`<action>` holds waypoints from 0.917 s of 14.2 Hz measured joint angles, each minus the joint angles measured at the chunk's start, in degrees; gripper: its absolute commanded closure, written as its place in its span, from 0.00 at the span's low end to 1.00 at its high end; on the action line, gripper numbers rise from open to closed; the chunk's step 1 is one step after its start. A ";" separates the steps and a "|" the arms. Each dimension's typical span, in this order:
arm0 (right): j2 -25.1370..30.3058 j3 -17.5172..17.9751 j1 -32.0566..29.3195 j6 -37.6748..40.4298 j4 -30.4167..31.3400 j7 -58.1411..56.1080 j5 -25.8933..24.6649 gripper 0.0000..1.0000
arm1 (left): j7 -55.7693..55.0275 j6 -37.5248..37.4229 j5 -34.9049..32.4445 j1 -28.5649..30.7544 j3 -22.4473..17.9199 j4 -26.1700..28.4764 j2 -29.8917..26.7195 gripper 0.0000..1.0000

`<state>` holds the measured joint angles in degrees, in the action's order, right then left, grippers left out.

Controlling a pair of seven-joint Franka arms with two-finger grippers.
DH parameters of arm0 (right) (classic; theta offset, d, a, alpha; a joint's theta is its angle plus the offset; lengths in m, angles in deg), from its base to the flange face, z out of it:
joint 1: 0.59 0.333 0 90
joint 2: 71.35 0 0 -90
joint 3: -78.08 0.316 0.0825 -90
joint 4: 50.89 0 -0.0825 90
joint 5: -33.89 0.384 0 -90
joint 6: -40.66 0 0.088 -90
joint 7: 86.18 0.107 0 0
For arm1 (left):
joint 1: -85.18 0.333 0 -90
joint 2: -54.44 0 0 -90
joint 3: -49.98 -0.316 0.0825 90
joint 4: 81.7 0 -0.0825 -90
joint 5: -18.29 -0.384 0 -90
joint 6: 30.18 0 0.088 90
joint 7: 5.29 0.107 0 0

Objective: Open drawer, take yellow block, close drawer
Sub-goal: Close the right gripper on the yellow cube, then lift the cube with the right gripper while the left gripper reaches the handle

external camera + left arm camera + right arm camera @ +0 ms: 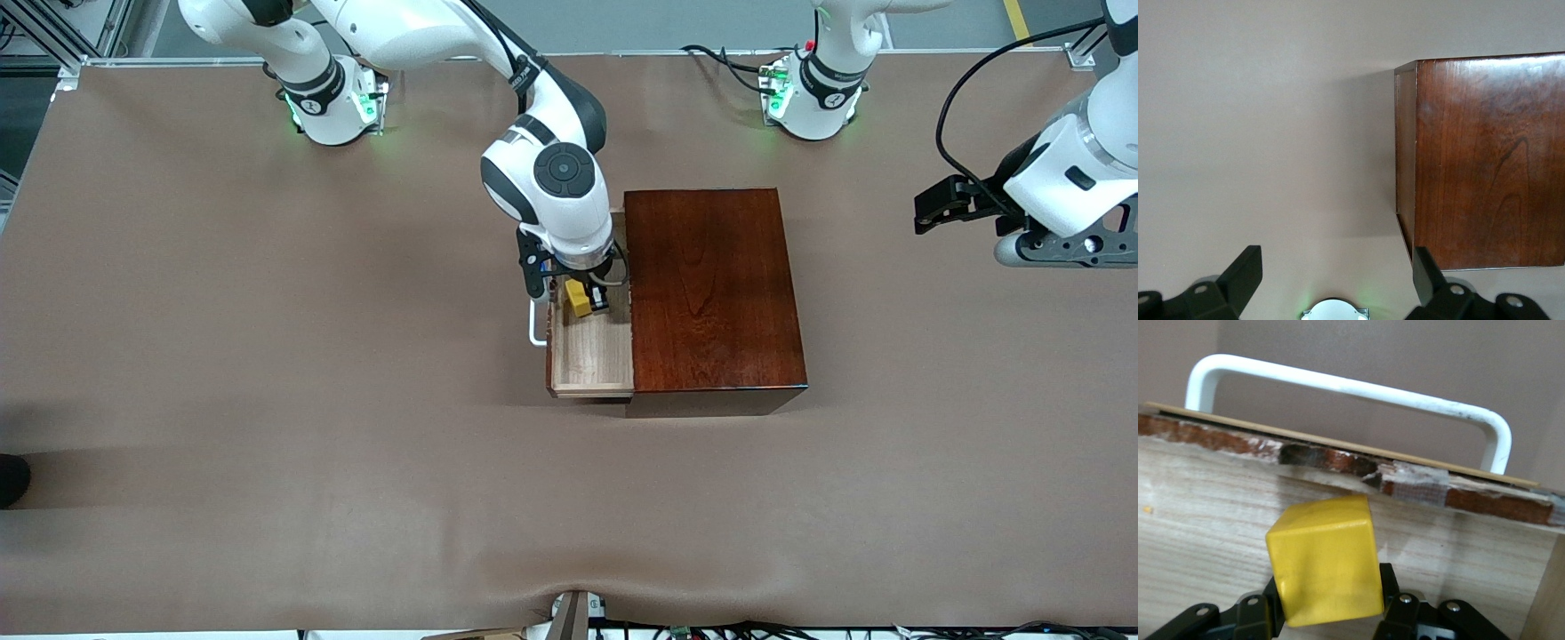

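Brown table (pixel 267 356), open drawer (pixel 591 356), right tool (pixel 589 299) gripping yellow block (pixel 579 300)

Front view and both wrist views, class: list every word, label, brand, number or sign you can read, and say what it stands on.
None can be read.
Dark band on the right arm: pale marks, too small to read.
Wooden box, drawer, white handle and yellow block, held in the shut right gripper: no writing.
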<state>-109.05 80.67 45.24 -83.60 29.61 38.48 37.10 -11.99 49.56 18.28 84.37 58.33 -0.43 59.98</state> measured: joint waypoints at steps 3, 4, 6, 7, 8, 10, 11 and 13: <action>0.12 -0.25 -0.11 6.10 -5.06 0.02 0.03 1.00 | 0.00 0.00 0.00 0.00 0.01 -0.24 -0.15 0.00; 0.25 -0.37 -0.28 8.72 -7.06 0.03 0.03 1.00 | 0.00 0.00 0.00 0.00 0.01 -0.24 -0.21 0.00; 0.47 -0.53 -1.16 13.92 -10.14 0.04 0.05 1.00 | 0.00 0.00 0.00 0.00 0.01 -0.24 -0.24 0.00; 0.53 -0.54 -2.10 16.23 -11.28 0.04 0.06 1.00 | 0.00 0.00 0.00 0.01 0.03 -0.24 -0.24 0.00; 0.64 -0.50 -3.26 18.57 -12.39 -0.44 0.06 1.00 | 0.00 0.00 0.00 0.01 0.10 -0.25 -0.24 0.00; 1.78 -0.46 -6.02 23.74 -14.28 -5.71 0.58 1.00 | 0.00 0.13 0.01 -0.06 0.54 -0.54 -0.25 0.00; 2.84 -0.48 -7.57 26.22 -14.82 -9.59 1.49 1.00 | 0.00 0.17 0.03 -0.16 1.11 -0.80 -0.25 0.00; 5.04 -0.50 -10.91 30.39 -14.95 -17.40 3.11 1.00 | -0.13 0.53 0.06 -0.39 3.50 -0.95 -0.10 0.00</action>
<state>-104.01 80.17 34.33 -53.21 14.66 21.08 40.21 -12.13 50.09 18.34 83.99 61.83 -1.37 59.88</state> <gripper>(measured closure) 0.436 0.000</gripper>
